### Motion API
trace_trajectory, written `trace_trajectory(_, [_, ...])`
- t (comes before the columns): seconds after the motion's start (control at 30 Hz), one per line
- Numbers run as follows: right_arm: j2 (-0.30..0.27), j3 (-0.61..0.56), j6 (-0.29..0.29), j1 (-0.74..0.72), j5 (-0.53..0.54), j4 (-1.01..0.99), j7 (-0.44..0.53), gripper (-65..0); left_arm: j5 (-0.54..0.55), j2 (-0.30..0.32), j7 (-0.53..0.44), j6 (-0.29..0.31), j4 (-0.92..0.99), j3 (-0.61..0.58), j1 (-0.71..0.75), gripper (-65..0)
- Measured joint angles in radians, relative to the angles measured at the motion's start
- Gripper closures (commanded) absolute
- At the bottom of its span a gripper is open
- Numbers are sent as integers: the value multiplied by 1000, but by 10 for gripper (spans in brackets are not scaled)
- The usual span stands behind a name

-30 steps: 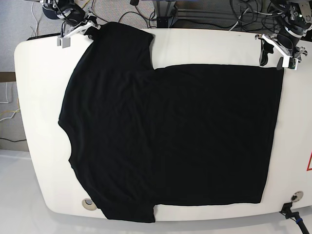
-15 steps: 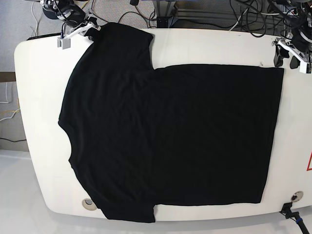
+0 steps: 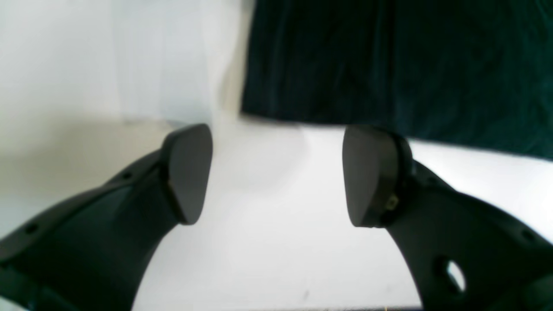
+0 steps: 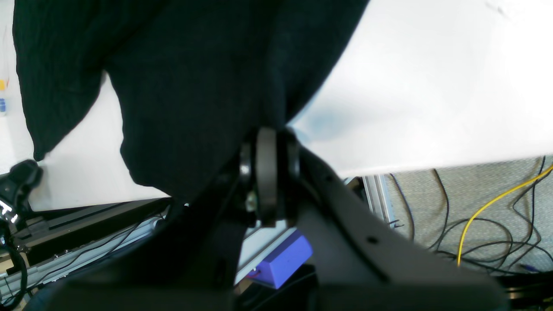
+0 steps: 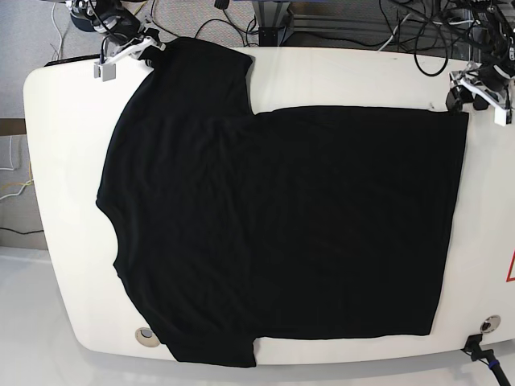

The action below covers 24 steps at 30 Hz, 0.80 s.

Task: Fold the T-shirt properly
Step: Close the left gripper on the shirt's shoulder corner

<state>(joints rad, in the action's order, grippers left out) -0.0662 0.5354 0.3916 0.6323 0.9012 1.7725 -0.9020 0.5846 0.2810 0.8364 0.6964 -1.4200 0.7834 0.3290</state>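
The T-shirt (image 5: 282, 225) lies spread flat across the white tabletop (image 5: 64, 161), covering most of it. The right fingers (image 4: 268, 172) are clenched on the sleeve edge at the tabletop's far corner. The left fingers (image 3: 190, 172) are spread apart, grasping nothing, just beside the shirt's hem corner.

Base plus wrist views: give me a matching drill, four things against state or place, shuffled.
Things:
1. left claw
2. right claw
3. T-shirt
4. table

States or places:
A. white, with a round hole near its front edge
B. shut on a sleeve
C. open over bare table, close to the hem corner
D. black, spread flat across the tabletop

Pairs: 1-C, 2-B, 3-D, 4-A
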Motion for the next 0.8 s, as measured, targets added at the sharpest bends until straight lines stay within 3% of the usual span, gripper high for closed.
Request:
trace_trajectory(0.4, [2, 0, 0, -3, 0, 0, 0, 0, -7, -5, -6, 0, 10, -64, -61, -443])
trace_trajectory(0.47, [2, 0, 0, -3, 0, 0, 0, 0, -6, -2, -11, 0, 12, -80, -61, -379])
trace_trajectory(0.6, [2, 0, 0, -3, 0, 0, 0, 0, 16, -3, -26, 3, 66, -90, -97, -166])
trace_trajectory(0.8, [2, 0, 0, -3, 0, 0, 0, 0, 23, -3, -33, 4, 101, -90, -112, 0])
